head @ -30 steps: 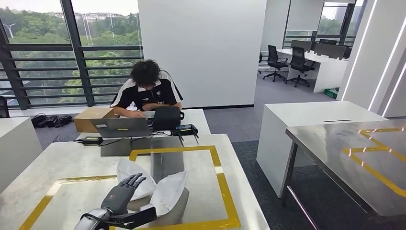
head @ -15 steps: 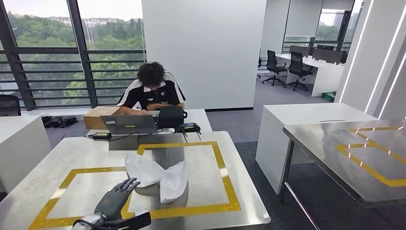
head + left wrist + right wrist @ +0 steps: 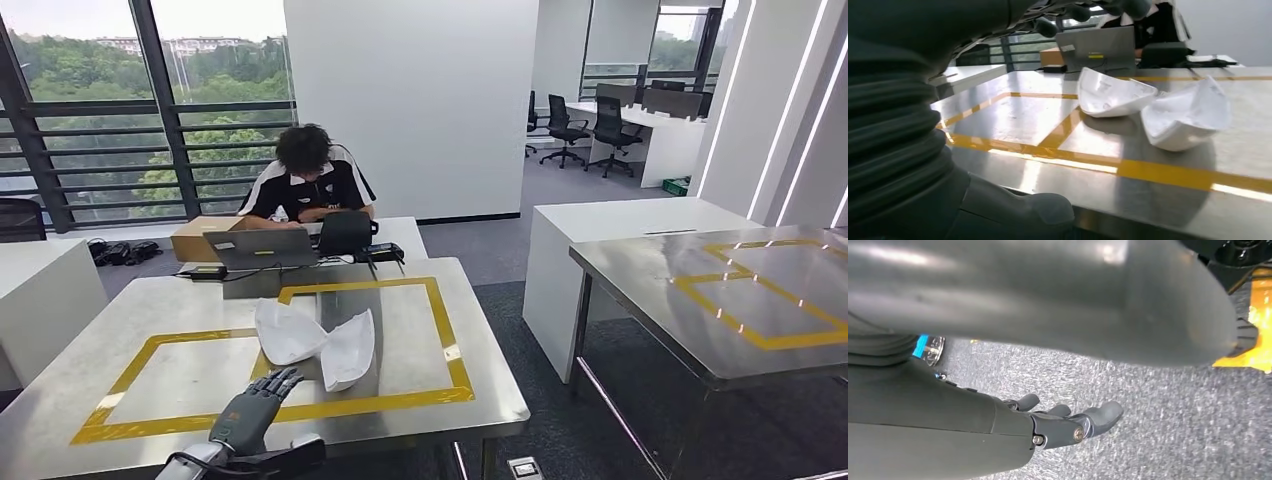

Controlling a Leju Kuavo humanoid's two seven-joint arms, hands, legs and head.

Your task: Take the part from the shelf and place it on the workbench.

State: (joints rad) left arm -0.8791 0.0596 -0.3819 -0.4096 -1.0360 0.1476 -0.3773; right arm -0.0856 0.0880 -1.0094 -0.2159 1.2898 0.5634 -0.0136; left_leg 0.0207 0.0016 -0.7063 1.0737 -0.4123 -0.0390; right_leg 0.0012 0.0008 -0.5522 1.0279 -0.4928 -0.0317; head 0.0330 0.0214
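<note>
Two white shell-shaped parts lie side by side on the steel workbench point(image 3: 190, 375), inside its yellow tape frame: one point(image 3: 287, 330) on the left and one point(image 3: 350, 350) on the right. The left wrist view shows them close up, the left one point(image 3: 1110, 93) and the right one point(image 3: 1185, 117), both resting on the metal. My left hand point(image 3: 255, 408) hovers over the workbench's front edge, short of the parts, fingers stretched out and holding nothing. My right hand point(image 3: 1068, 425) hangs above the grey carpet, its fingers loosely extended and free of any object.
A person point(image 3: 308, 185) sits behind the workbench at a laptop point(image 3: 262, 248), with a cardboard box point(image 3: 195, 240) and a black bag point(image 3: 345, 232) beside it. A white counter point(image 3: 620, 225) and a second steel table point(image 3: 740, 300) stand to the right. Carpeted floor runs between them.
The whole picture has shifted: the camera has drawn back from the workbench. My left hand, close beside the white parts a second ago, now sits at the front edge, apart from them.
</note>
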